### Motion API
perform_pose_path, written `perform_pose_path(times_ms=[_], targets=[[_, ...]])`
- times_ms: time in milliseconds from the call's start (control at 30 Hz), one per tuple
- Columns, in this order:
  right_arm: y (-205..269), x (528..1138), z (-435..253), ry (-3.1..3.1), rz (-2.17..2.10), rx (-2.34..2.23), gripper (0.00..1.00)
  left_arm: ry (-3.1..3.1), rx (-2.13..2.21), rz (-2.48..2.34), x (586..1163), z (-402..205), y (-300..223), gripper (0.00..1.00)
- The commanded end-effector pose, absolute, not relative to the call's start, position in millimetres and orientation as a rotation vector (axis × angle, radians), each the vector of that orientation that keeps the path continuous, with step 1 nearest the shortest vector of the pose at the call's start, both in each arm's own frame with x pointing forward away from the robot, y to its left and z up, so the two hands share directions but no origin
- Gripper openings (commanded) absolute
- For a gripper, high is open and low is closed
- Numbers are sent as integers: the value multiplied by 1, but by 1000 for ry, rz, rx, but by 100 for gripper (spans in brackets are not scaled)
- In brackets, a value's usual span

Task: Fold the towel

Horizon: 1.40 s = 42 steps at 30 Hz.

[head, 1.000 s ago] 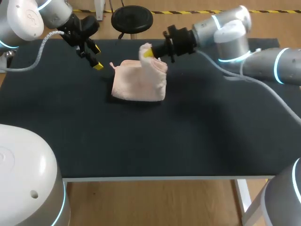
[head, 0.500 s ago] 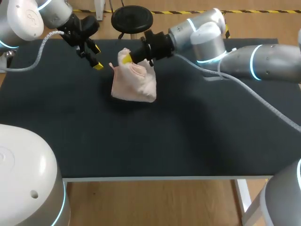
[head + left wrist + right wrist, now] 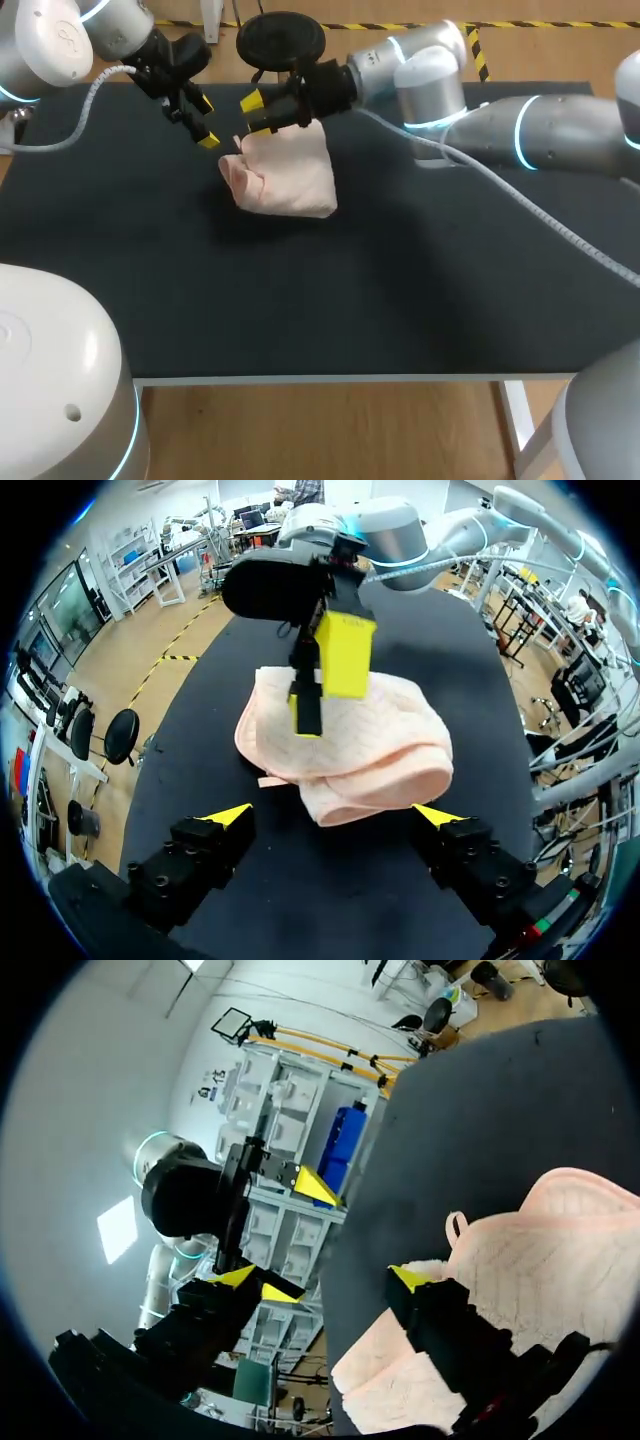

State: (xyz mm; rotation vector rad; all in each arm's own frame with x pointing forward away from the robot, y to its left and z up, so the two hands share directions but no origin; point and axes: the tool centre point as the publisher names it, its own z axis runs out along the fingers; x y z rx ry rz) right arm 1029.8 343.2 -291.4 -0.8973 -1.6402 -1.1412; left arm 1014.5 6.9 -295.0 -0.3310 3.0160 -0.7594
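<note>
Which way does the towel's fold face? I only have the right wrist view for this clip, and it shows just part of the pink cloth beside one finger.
Observer: In the head view the towel lies doubled into a compact bundle, with its rounded fold toward the left gripper.
Operator: Is the right gripper holding any of it?
Observer: No. The left wrist view shows the right gripper open over the towel's far part, with nothing between its fingers. I cannot tell whether a tip brushes the cloth.
Operator: And the left one?
Observer: It is open too, fingers spread wide, with the towel ahead of them and not gripped.
</note>
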Motion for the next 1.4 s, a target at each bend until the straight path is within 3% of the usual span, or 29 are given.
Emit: perform_pose_path(times_ms=[33,1067,1400], targets=[[317,1026,-282,-1644,-1193,-936,100,3013,-328,-765,1014,-296,7,100],[88,1077,-291,-2371,-1890,-1110,100,3013,-328,-765,1014,-296,7,100],[67,1079,-292,-2334,-1844,-1183,100,3013,-328,-765,1014,-296,7,100]])
